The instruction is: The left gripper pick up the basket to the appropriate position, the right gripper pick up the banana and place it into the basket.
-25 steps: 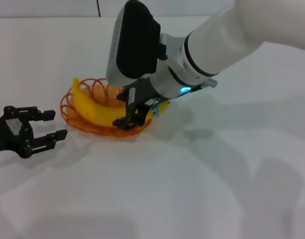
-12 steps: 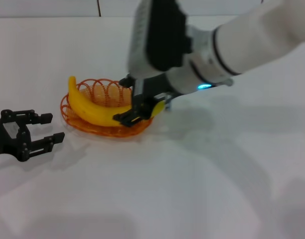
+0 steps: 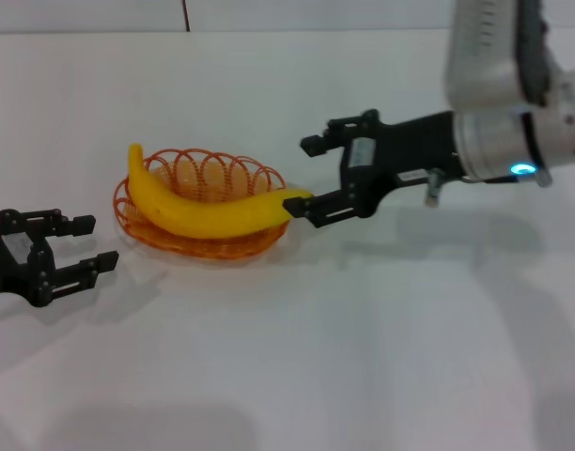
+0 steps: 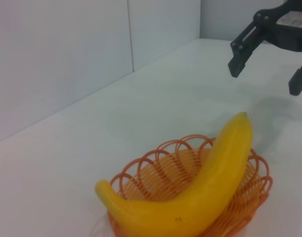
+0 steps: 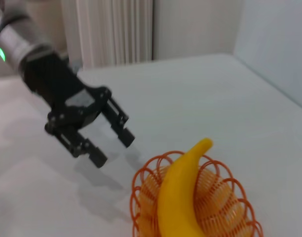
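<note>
Left gripper (image 3: 81, 241) nearest, low over white table (image 3: 297, 357) toward its left edge, fingers spread, holding nothing. Beyond it, basket (image 3: 201, 203) on table; banana (image 3: 205, 208) lying inside, both ends over rim. Right gripper (image 3: 310, 174) jaws apart, empty; lower finger seemingly just beside banana tip.

The banana (image 3: 208, 209) hides the basket (image 3: 205, 178) floor (near rim cut off in both wrist views).
</note>
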`<act>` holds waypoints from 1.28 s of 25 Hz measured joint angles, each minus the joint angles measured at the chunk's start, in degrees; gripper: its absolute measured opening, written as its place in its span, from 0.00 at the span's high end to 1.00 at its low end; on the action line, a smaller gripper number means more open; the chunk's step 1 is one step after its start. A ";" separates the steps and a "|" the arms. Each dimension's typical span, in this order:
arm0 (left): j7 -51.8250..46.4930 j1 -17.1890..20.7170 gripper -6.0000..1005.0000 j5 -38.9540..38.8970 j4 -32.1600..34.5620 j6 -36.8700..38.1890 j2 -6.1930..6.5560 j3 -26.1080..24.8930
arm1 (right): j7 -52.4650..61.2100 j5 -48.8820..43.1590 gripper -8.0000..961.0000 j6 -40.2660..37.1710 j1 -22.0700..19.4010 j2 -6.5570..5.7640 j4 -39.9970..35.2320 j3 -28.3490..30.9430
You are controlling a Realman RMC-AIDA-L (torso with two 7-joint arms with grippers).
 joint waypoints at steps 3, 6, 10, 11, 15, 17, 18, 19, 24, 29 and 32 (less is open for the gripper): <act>0.05 -0.05 0.44 -0.06 0.00 0.00 -0.04 -0.01 | -8.13 6.13 0.13 -2.00 -0.74 -0.02 8.53 6.31; 0.08 -0.20 0.44 -0.16 0.00 0.00 -0.12 -0.02 | -15.49 10.45 0.14 -4.10 -0.49 -0.19 17.72 12.20; 0.08 -0.28 0.44 -0.56 0.00 -0.01 -0.17 -0.02 | -22.42 10.98 0.14 -6.31 0.15 -0.26 26.04 18.71; 0.08 -0.24 0.44 -0.74 0.00 -0.02 -0.18 -0.02 | -23.88 11.00 0.14 -6.74 0.21 -0.26 27.61 19.76; 0.08 -0.19 0.44 -0.98 0.00 -0.09 -0.18 -0.03 | -27.57 10.95 0.14 -7.20 0.10 -0.27 32.43 20.76; 0.08 -0.21 0.44 -0.98 0.00 -0.09 -0.18 -0.04 | -28.28 10.84 0.14 -7.22 0.09 -0.26 33.25 20.62; 0.08 -0.21 0.44 -0.98 0.00 -0.09 -0.18 -0.06 | -28.71 10.76 0.14 -7.23 0.08 -0.26 33.73 20.55; 0.08 -0.19 0.44 -0.98 0.00 -0.09 -0.18 -0.09 | -29.26 10.74 0.14 -7.25 0.07 -0.26 34.20 20.50; 0.08 0.02 0.44 -0.98 0.00 -0.09 -0.18 -0.12 | -30.31 10.88 0.14 -7.29 -0.10 -0.26 34.78 20.91; 0.08 0.04 0.44 -0.98 0.00 -0.09 -0.18 -0.11 | -31.01 11.03 0.14 -7.72 -0.26 -0.27 34.86 21.11; 0.08 0.04 0.44 -0.98 0.00 -0.09 -0.18 -0.10 | -31.31 11.07 0.14 -7.85 -0.28 -0.26 34.89 21.15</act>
